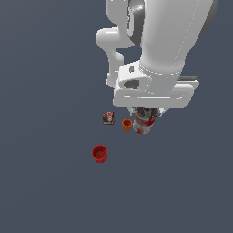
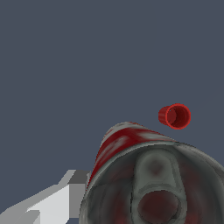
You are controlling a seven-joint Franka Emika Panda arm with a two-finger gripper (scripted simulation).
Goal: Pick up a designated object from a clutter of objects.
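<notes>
The red-and-white can (image 1: 145, 121) sits just right of centre in the exterior view, directly under the white hand of the arm (image 1: 154, 50). Its upper part is hidden behind the hand's lower edge; the visible body carries a red and white label and tilts slightly, lower end toward the lower left of the frame. In the wrist view the can (image 2: 144, 175) fills the lower centre and lower right, its grey metal top end with pull-tab facing the camera. Its long axis runs away from the lens toward the upper left of that frame, the labelled side receding behind the rim.

The gripper (image 1: 146, 113) is over the can. One pale grey finger (image 2: 57, 203) lies against the can's side in the wrist view; the other finger is not visible. Whether the jaws are clamped on the can cannot be told.

The orange cup (image 1: 127, 124) stands just left of the can. The dark square box (image 1: 108, 118) lies further left, near the cup. The red cup (image 1: 99, 154) stands apart, below and left of centre, its mouth up. In the wrist view it appears right of centre (image 2: 174, 116).

The surface (image 1: 45, 191) is a flat, uniform slate blue-grey filling both frames.
</notes>
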